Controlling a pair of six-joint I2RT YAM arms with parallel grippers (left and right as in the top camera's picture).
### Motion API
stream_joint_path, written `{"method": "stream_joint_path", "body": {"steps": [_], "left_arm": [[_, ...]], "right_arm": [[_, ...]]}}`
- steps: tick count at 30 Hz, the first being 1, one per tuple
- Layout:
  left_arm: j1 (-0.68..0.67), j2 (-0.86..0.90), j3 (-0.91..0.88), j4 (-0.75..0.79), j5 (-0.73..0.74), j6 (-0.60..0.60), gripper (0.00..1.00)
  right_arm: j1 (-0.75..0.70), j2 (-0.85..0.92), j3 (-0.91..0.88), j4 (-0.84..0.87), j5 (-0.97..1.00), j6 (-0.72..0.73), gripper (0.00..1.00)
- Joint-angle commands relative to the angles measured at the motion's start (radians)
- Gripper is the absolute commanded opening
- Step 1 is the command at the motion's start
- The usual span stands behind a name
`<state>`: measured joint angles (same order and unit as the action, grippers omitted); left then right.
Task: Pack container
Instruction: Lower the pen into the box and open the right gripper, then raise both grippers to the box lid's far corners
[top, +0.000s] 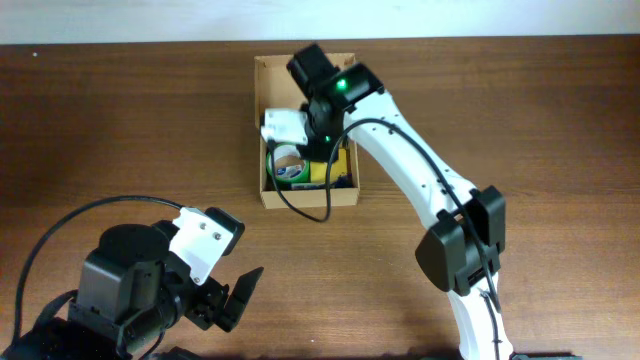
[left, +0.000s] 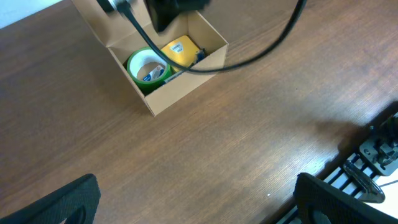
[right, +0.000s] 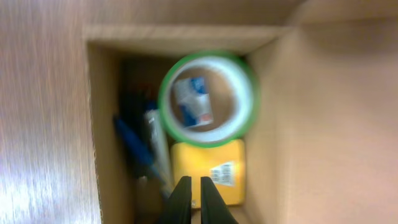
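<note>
The container (top: 310, 197) is an open tan cardboard box at the table's far middle. It also shows in the left wrist view (left: 186, 90) and the right wrist view (right: 311, 124). Inside lie a green tape roll (right: 208, 99), a yellow pack (right: 208, 171) and a blue pen (right: 134, 149). The roll (left: 148, 67) and the pack (left: 179, 50) show in the left wrist view too. My right gripper (right: 191, 199) hangs over the box's inside, above the yellow pack, shut and empty. My left gripper (left: 199, 199) is open and empty over bare table near the front left (top: 235, 295).
The wooden table (top: 120, 130) surrounds the box. The right arm (top: 420, 170) reaches from the front right across to the box, and its black cable (top: 300, 208) loops over the box's front wall. Dark equipment (left: 373, 162) sits at the table's edge.
</note>
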<state>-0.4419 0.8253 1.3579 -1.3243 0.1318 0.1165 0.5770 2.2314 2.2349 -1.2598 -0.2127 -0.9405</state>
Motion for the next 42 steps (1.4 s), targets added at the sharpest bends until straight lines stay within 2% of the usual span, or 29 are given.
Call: {"method": "stream_joint_path", "body": {"steps": [1, 4, 11, 16, 25, 29, 33, 42], "left_arm": [[-0.002, -0.003, 0.014, 0.002, 0.014, 0.020, 1.00], [-0.002, -0.003, 0.014, 0.003, 0.014, 0.020, 0.99], [-0.002, -0.003, 0.014, 0.007, 0.014, 0.020, 1.00], [-0.002, -0.003, 0.014, 0.006, 0.014, 0.020, 1.00], [-0.002, -0.003, 0.014, 0.006, 0.014, 0.020, 1.00], [-0.002, -0.003, 0.014, 0.008, 0.014, 0.020, 1.00], [-0.002, 0.000, 0.014, 0.032, 0.010, 0.021, 1.00], [-0.002, 0.083, 0.014, 0.158, -0.112, 0.020, 0.99]], "right_arm": [[0.005, -0.031, 0.124, -0.040, -0.019, 0.132, 0.04], [0.005, -0.031, 0.226, -0.108, -0.020, 0.179, 0.04], [0.004, -0.032, 0.373, -0.281, -0.019, 0.430, 0.04], [0.004, -0.067, 0.387, -0.383, -0.012, 0.476, 0.04], [-0.054, -0.273, 0.373, -0.385, -0.011, 0.534, 0.04], [-0.129, -0.374, 0.302, -0.375, -0.013, 0.578, 0.04], [-0.188, -0.482, 0.145, -0.328, -0.018, 0.583, 0.04], [-0.225, -0.645, -0.182, -0.253, -0.020, 0.583, 0.04]]}}
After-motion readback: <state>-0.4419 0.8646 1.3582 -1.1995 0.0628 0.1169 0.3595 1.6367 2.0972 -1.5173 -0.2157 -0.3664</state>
